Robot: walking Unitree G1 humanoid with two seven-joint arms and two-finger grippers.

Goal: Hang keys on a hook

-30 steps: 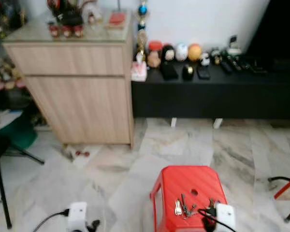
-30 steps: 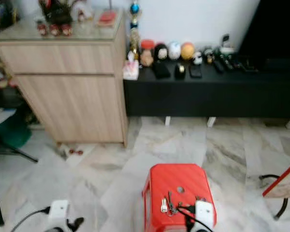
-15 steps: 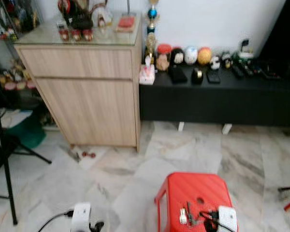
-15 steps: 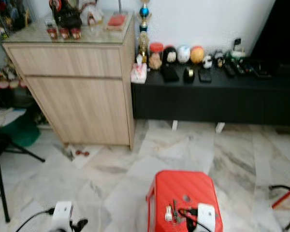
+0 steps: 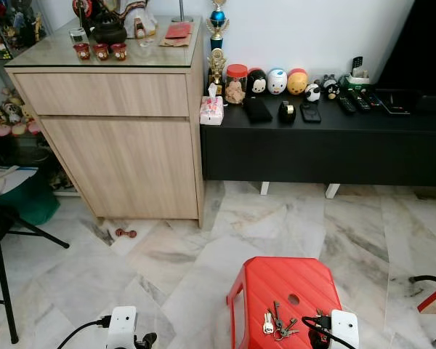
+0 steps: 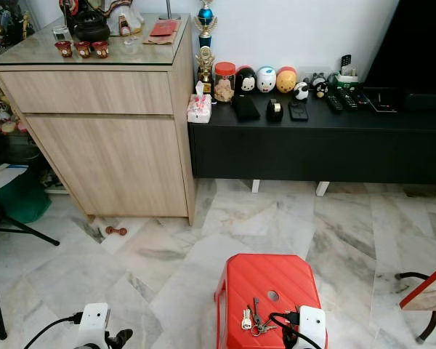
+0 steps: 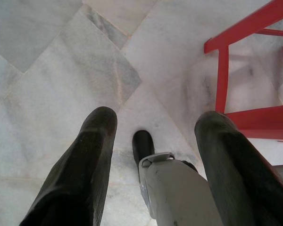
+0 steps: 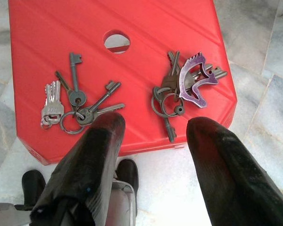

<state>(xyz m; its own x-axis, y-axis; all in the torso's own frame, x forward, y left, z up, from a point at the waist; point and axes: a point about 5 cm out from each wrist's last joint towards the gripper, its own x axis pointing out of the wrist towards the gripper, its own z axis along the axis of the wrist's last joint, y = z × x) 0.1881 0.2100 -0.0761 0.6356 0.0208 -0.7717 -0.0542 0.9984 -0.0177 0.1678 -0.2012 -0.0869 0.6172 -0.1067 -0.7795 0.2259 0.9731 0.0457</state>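
Fingers of your right gripper (image 8: 153,129) hang apart over two key bunches (image 8: 78,104) on the red stool (image 5: 287,280); left gripper (image 7: 155,122) spread above marble floor (image 5: 182,247).

The left gripper (image 7: 153,141) points down at a slant, its two black fingers (image 7: 82,174) spread apart with nothing between them. The left wrist (image 5: 121,326) sits low at the near left of the head view, white-cased, with a black cable leading off to the left. The right gripper (image 8: 153,141) also points downward, fingers (image 8: 89,165) parted and empty. The right wrist (image 5: 343,329) sits low at the near right of the head view, white-cased, with a black cable looping beside it.
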